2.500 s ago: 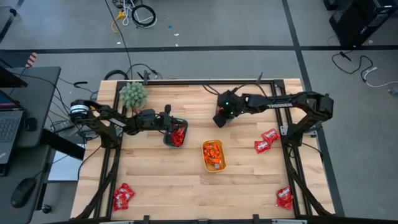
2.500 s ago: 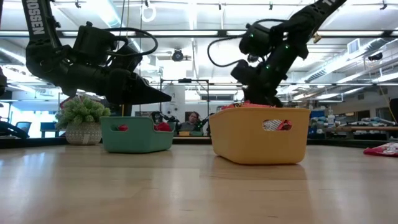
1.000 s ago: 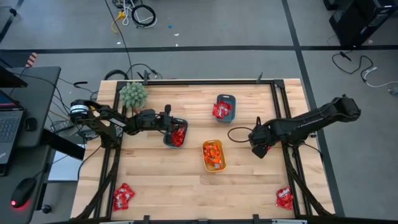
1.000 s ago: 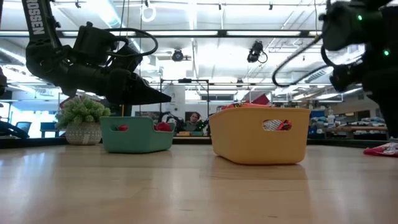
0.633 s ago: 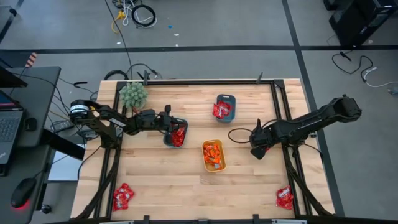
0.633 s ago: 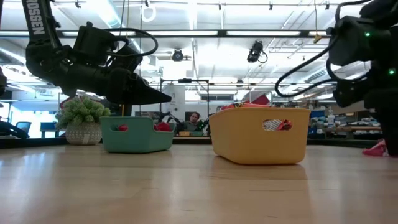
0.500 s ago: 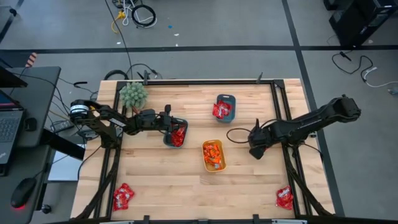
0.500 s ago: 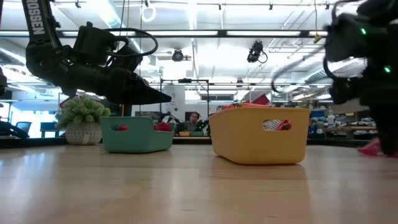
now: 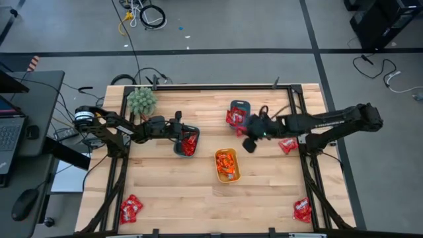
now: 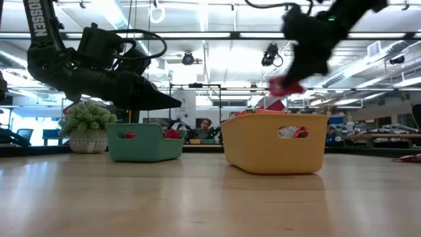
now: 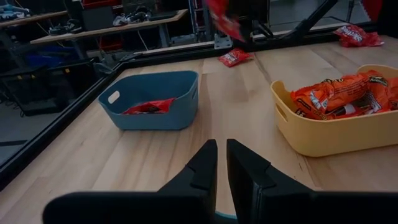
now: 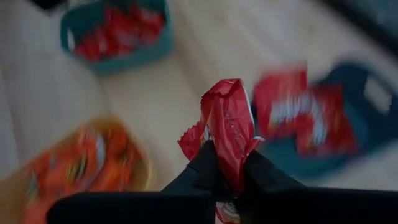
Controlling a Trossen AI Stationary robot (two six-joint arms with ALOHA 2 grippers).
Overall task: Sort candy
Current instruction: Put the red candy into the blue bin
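My right gripper (image 9: 250,143) hangs above the table between the blue tray (image 9: 239,106) and the yellow tray (image 9: 228,177), shut on a red wrapped candy (image 12: 227,124). The blue tray holds red candy, and the yellow tray (image 10: 276,141) holds orange candy. The teal tray (image 10: 145,143) at the left holds red candy. My left gripper (image 9: 184,137) hovers over it, its fingers (image 11: 205,165) shut with nothing between them. One loose red candy (image 9: 287,145) lies on the table near the right edge. My right gripper pinches one end of the red wrapper (image 12: 229,158) between its two fingers, slanting down from the table's right side. The candy (image 10: 284,85) is lifted clear of the table, higher than the yellow tray's rim.
More red candy lies at the near left corner (image 9: 131,208) and the near right corner (image 9: 302,210). A fuzzy green plant (image 9: 141,100) stands at the far left. Bare wood spreads across the near half of the table.
My right gripper has shut on a red candy near the table's right edge and lifted it clear. It then swung toward the left and far edges, up to the blue tray, tipping as it went. One red candy stays where it lay.
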